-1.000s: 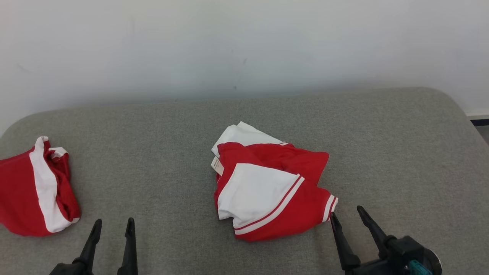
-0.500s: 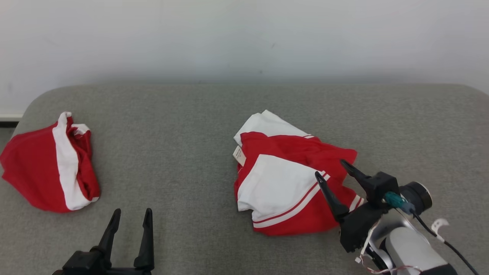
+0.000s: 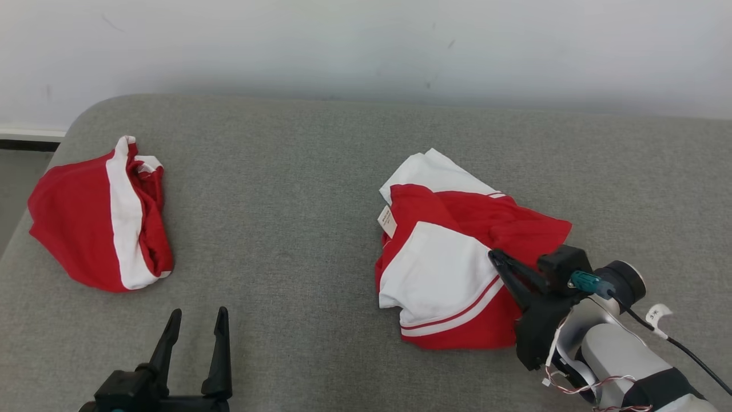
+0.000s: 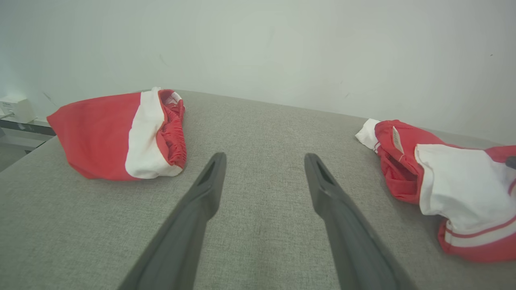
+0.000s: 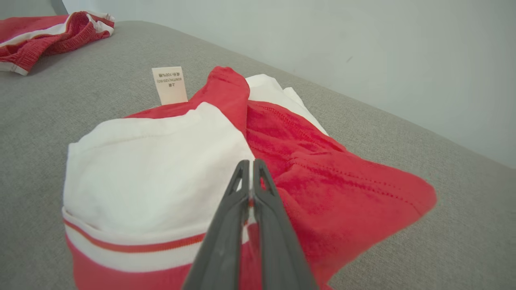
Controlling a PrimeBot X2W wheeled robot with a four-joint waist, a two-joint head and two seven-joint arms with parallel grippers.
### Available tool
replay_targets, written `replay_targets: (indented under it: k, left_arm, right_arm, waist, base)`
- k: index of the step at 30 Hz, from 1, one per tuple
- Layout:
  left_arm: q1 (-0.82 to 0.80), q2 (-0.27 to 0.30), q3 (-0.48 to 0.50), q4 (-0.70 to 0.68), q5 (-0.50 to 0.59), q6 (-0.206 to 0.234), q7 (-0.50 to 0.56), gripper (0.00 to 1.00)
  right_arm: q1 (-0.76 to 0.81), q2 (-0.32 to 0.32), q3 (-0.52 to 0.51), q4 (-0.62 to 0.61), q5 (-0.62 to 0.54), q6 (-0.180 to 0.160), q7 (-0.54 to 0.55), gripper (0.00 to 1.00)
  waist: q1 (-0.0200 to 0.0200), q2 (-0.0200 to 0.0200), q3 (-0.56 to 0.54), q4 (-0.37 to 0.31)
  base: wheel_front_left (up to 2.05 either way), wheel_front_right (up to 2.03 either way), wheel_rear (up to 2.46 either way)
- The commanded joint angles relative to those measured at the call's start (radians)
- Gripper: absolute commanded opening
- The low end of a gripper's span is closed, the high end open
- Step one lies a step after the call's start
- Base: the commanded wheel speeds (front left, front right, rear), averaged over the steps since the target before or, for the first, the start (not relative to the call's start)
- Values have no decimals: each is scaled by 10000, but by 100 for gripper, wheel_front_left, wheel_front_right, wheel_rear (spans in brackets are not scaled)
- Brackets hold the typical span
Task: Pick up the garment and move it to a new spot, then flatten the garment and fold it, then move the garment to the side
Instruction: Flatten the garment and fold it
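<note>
Garment [image 3: 434, 269] is a rumpled red & white heap right of centre on the grey fabric desk [image 3: 286, 200], approx mid-depth; white panel w/ red stripe faces up, small label [image 3: 387, 221] pokes out at its left edge. In the right wrist view I see the garment [image 5: 161, 169] right under the cam, label [image 5: 169, 84] standing up at the far side.

Right fingers [image 3: 494, 254] reach in from the near right, clenched together, tips at the seam where white panel meets red cloth. Right wrist view: right fingers [image 5: 250, 163] pressed shut, thin sliver of cloth pinched betw. them.

Left fingers [image 3: 219, 332] sit released, spread wide, at the near left over bare desk, touching nothing.

Second red & white piece [image 3: 97, 223] lies bunched at the far left edge, well apart from the garment. Pale wall [image 3: 343, 46] behind.
</note>
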Motion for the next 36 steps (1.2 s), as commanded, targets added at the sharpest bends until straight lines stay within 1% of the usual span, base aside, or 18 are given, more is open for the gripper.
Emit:
replay_targets:
  k: [1,4,7,11,14,17,22,26,27,28,29,36]
  left_arm:
    - [21,-49,50,30,104,-21,-8,100]
    - [121,-74,138,69,163,-55,-8,100]
    - [197,-110,162,96,190,-113,-10,100]
    - [264,-124,210,136,196,-127,-8,100]
    - [259,-144,226,181,205,-179,-8,100]
    - [308,-156,260,221,208,-199,-8,100]
    - [379,-179,268,269,215,-252,-8,100]
    - [536,-193,318,280,171,-232,-8,100]
    - [559,-196,336,286,160,-226,-8,100]
    - [580,-200,348,290,161,-229,-8,100]
    - [610,-202,378,302,162,-227,-8,100]
    - [544,-210,460,357,264,-277,-8,100]
  right_arm:
    - [-79,-151,64,-18,81,-22,-305,0]
    - [-57,-285,100,-135,82,-23,-1060,0]
    - [238,-445,-196,-361,19,-22,-1536,0]
    - [932,-655,-1032,-844,-67,-22,-1773,0]
    - [1693,-695,-1923,-1335,-190,-22,-1826,0]
    - [2709,-501,-2921,-1921,-329,-24,-1833,0]
    - [4344,186,-4385,-2509,-637,-22,-1838,0]
    - [5195,827,-5108,-2633,-968,-24,-1840,0]
    - [5257,943,-5202,-2707,-1068,-24,-1840,9]
    - [5309,1023,-5288,-2793,-1141,-22,-1840,78]
    - [5355,1123,-5337,-2881,-1210,-24,-1841,100]
    - [5387,1550,-5650,-3948,-1535,-22,-1839,100]
  waist:
    - [-1,-1,-70,-148]
    - [-1,-1,-195,-400]
    - [-1,-1,-327,-651]
    - [-1,-1,-444,-967]
    - [-1,-1,-485,-1130]
    - [-1,-1,-510,-1252]
    - [-1,-1,-555,-1321]
    - [-1,-1,-679,-1436]
    - [-1,-1,-707,-1478]
    - [-1,-1,-723,-1509]
    - [-1,-1,-755,-1554]
    - [-1,-1,-923,-1770]
  base:
    - [0,0,0]
    - [0,0,0]
    - [0,0,0]
    - [0,0,0]
    - [0,0,0]
    - [0,0,0]
    - [0,0,0]
    - [0,0,0]
    - [0,0,0]
    - [0,0,0]
    - [0,0,0]
    - [0,0,0]
